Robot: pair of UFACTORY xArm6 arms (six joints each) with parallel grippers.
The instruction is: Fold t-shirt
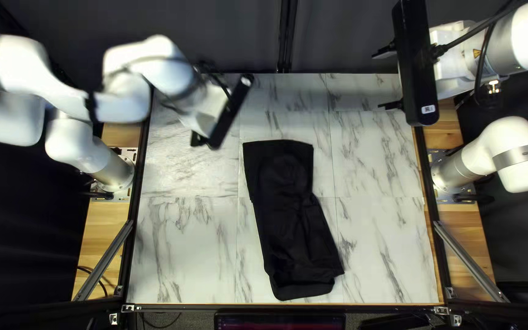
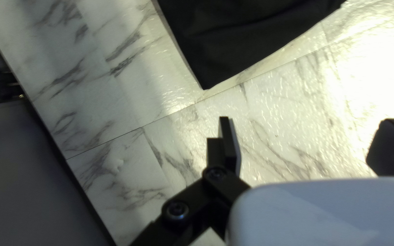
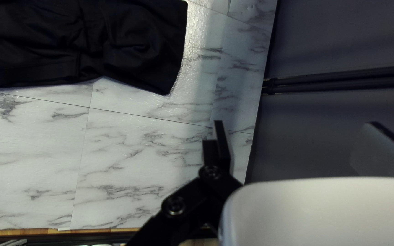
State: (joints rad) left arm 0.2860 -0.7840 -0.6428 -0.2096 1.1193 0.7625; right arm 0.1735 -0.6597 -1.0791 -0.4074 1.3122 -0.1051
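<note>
The black t-shirt [image 1: 288,214] lies as a long narrow folded strip on the table's middle, slightly slanted, with wrinkles along it. My left gripper [image 1: 199,139] hangs above the table beside the strip's far end. In the left wrist view a corner of the t-shirt [image 2: 233,36] is ahead of my left gripper [image 2: 307,132], whose fingers stand wide apart with nothing between them. High at the far right is my right gripper [image 1: 387,79]. The right wrist view has the t-shirt [image 3: 128,45] ahead and to one side of my right gripper [image 3: 297,134], also open and holding nothing.
The marble-patterned table [image 1: 380,153] has dark rails along its sides. A dark curtain [image 1: 343,36] hangs behind the far edge. At the near edge a dark screen [image 1: 279,321] sits below the frame.
</note>
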